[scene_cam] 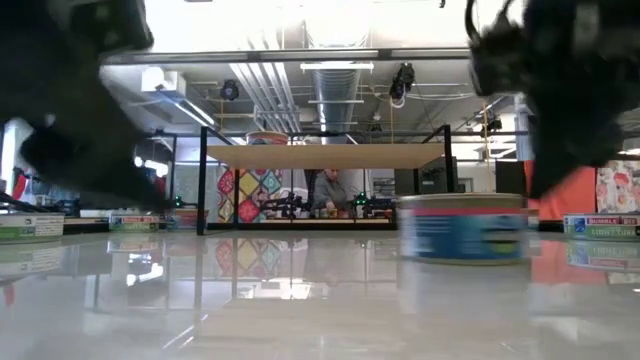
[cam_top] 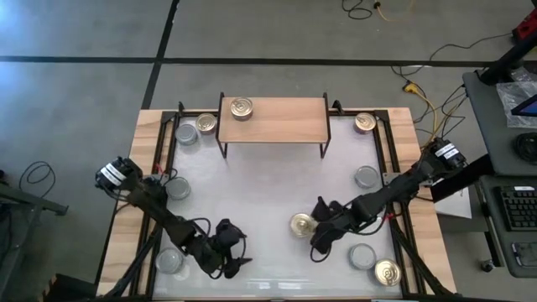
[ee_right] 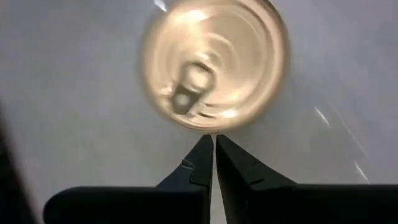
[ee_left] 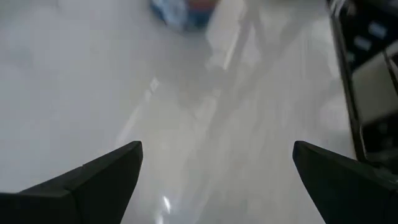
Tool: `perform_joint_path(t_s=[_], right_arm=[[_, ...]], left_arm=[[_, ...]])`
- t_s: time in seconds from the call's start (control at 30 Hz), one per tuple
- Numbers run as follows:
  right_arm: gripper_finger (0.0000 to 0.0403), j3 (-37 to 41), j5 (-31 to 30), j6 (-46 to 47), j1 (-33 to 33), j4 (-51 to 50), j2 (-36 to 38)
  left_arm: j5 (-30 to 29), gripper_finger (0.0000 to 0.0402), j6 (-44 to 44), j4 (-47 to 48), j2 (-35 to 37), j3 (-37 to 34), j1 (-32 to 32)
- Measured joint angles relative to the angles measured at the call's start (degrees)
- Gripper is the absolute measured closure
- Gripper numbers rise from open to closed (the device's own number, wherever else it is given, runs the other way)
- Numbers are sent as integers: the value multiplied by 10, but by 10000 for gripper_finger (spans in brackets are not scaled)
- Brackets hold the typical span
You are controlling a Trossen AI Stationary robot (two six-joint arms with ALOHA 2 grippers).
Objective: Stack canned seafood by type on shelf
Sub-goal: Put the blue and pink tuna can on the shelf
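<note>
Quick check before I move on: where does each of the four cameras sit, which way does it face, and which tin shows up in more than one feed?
High view: overhead, looking straight down on the white table, the shelf and both arms.
Low view: at tabletop height, facing the shelf; blurred arm parts hang at both top corners.
Left wrist view: on the left arm, facing bare tabletop past the open left tool.
Right wrist view: on the right arm, looking down past the shut right tool at a gold-lidded tin.
Shared: that gold-lidded tin also shows in the high view.
</note>
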State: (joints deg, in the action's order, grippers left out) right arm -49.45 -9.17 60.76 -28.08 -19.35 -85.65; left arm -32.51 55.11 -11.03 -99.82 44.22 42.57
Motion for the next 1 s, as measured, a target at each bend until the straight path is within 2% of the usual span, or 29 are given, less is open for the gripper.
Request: perform_joint_path(t_s=[0.1,0.27,0.4,0.6,0.73,1.0], right_arm=[[390,0,-13,-58,5,52,0],[390,-10,-15,-122,8,37,0],[390,-21,9,-127,2,-29,1],[390,-48,3,-128,-11,-151,4],[390,-33,-18,-146,-10,-153,-2],[390,-30,-50,-216,-1,-106,-51]], left_arm=[[21,2,24,-5,-23,2,1],[4,2,20,-4,-63,27,10],[-12,2,2,-4,-100,60,10],[-25,2,-118,5,-156,132,8],[-29,2,-130,50,-148,140,-8],[-38,2,-169,36,-140,131,-35]])
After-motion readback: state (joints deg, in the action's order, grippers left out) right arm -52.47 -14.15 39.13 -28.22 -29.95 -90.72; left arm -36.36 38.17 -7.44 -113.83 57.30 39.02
